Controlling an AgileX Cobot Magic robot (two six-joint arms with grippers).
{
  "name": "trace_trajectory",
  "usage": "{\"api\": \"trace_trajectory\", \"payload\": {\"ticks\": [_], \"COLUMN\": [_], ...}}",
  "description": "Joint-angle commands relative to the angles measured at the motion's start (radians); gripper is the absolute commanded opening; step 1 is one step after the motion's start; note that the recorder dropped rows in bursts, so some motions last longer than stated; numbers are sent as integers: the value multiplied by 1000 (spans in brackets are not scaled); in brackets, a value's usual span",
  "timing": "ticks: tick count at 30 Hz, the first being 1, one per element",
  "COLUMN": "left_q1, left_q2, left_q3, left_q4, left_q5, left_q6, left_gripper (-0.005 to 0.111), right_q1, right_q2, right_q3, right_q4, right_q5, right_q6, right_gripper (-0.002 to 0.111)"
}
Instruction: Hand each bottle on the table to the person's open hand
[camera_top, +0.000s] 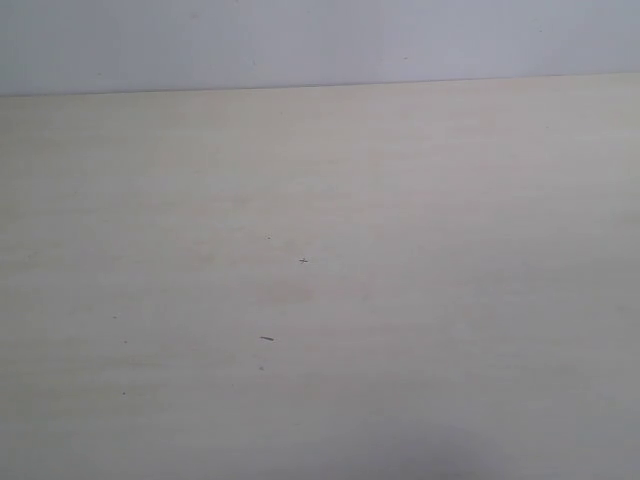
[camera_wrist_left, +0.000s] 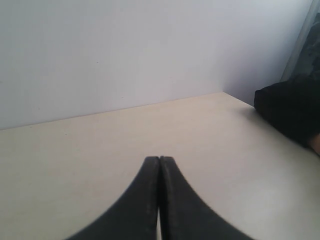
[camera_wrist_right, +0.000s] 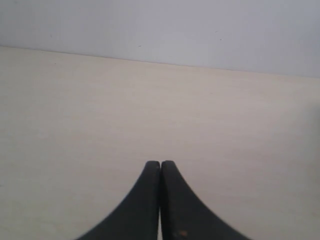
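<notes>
Only left wrist view catches a black fabric sleeve (camera_wrist_left: 290, 112) at the pale beige table (camera_wrist_left: 75, 165) edge. Black left hand (camera_wrist_left: 159, 160), black right hand (camera_wrist_right: 160, 163): tips pressed together.

Pale beige, dark-specked table (camera_top: 420, 200); black left claw (camera_wrist_left: 159, 160) and right claw (camera_wrist_right: 160, 163).

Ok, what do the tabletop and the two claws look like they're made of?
The table looks like pale beige laminate or wood veneer, matte, with faint grain and tiny dark specks. The left claw and right claw look like matte black plastic or rubber; which of the two, I cannot tell.
</notes>
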Motion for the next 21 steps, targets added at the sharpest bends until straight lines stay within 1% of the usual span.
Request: {"api": "trace_trajectory", "payload": {"ticks": [1,9,11,13,15,18,21], "left_q1": [0,0,21,81,185,359,489], "left_q2": [-6,-6,-4,-23,-61,-122,-171], "left_q3": [4,4,4,4,4,4,4], "left_q4": [-9,-9,-9,27,45,45,43], "left_q5": [-10,-10,-10,21,59,112,154], "left_q6": [3,3,3,3,3,3,1], "left_gripper": [0,0,0,0,0,0,0], "right_q1": [-6,-6,-6,-6,-6,-6,-6], "right_q2": [-6,-6,-6,-6,-6,-6,-6], "right_q3": [2,2,2,2,2,2,2], "right_q4": [-4,-4,-4,-4,-4,-4,-4], "right_q5": [0,0,0,0,0,0,0], "right_q6": [-4,-4,-4,-4,-4,-4,-4], "right_gripper": [0,0,0,0,0,0,0]}}
